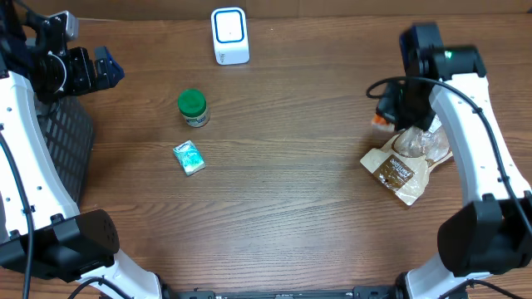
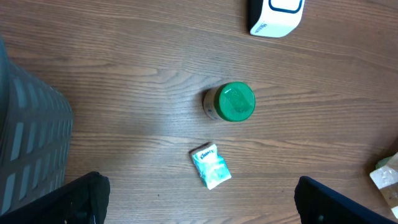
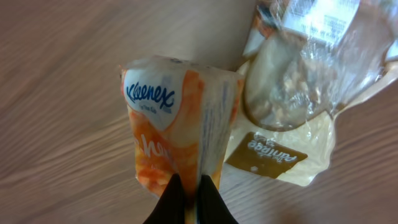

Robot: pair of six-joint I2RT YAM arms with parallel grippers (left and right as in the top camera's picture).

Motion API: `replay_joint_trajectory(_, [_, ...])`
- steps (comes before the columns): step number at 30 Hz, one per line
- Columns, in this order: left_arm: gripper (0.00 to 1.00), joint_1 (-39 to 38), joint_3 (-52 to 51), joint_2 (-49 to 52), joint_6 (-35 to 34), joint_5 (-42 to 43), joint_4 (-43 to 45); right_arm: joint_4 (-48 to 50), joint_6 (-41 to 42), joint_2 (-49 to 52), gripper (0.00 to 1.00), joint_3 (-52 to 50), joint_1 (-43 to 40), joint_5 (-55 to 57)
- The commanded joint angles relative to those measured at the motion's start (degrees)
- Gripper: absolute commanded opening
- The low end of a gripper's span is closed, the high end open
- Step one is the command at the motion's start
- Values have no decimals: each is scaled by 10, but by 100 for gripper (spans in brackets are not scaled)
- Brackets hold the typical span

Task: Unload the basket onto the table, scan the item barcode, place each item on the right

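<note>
Step in hand: carry phase, judged from the grip. The right gripper [image 3: 186, 186] is clamped shut on the orange Kleenex pack [image 3: 176, 124], its two dark fingers pinching the edge of the wrapper. In the wrist view the pack sticks out ahead of the fingers with the logo face toward the camera. No barcode shows on that face, and which side carries it cannot be told.

The pack looks lifted off the table [image 1: 299, 166], though this is not certain. It sits just beside the clear-and-tan snack bag [image 1: 403, 162] at the right side, partly over the bag's left edge in the overhead view.

The white scanner [image 1: 229, 35] stands at the far edge, centre-left, well apart from the pack. Nothing lies between the two along the far side.

Next move, as a judgement: the right gripper opens at once and leaves the pack on the table just left of the snack bag. The soft wrapper may flop or crease.

The left gripper [image 1: 106, 68] is spread wide and holds nothing. It hovers at far left above the black basket [image 1: 62, 133]. The green-lidded jar [image 1: 193, 108] and the teal tissue pack [image 1: 189, 157] lie untouched left of centre, the pack just nearer than the jar.
</note>
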Motion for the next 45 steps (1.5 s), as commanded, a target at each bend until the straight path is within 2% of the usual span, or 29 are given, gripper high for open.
replay_joint_trajectory(1, [100, 2, 12, -12, 11, 1, -1, 45, 10, -3, 4, -79, -32, -26])
replay_joint_trajectory(7, [99, 2, 12, -12, 11, 1, -2, 82, -19, -3, 29, -145, -61, -27])
replay_joint_trajectory(8, [100, 2, 12, -12, 11, 1, -2, 81, -27, -3, 35, -144, -63, -37])
replay_joint_trajectory(10, [100, 2, 12, -12, 11, 1, -2, 80, -56, -4, 57, -140, -63, -83])
replay_joint_trajectory(11, [100, 2, 12, -12, 11, 1, -2, 79, -73, -4, 64, -134, -64, -116])
replay_joint_trajectory(13, [100, 2, 12, -12, 11, 1, -1, 67, -104, -5, 70, -114, -64, -171])
replay_joint_trajectory(19, [100, 2, 12, -12, 11, 1, -2, 3, -163, -26, 72, -19, -64, -289])
replay_joint_trajectory(24, [99, 2, 12, -12, 11, 1, -2, -12, -173, -66, 73, 43, -64, -302])
replay_joint_trajectory(25, [100, 2, 12, -12, 11, 1, -2, -12, -173, -73, 75, 49, -64, -302])
replay_joint_trajectory(30, [99, 2, 12, -12, 11, 1, -2, -16, -175, -93, 80, 54, -64, -293])
replay_joint_trajectory(45, [100, 2, 12, -12, 11, 1, -2, -38, -186, -93, 80, 52, -58, -290])
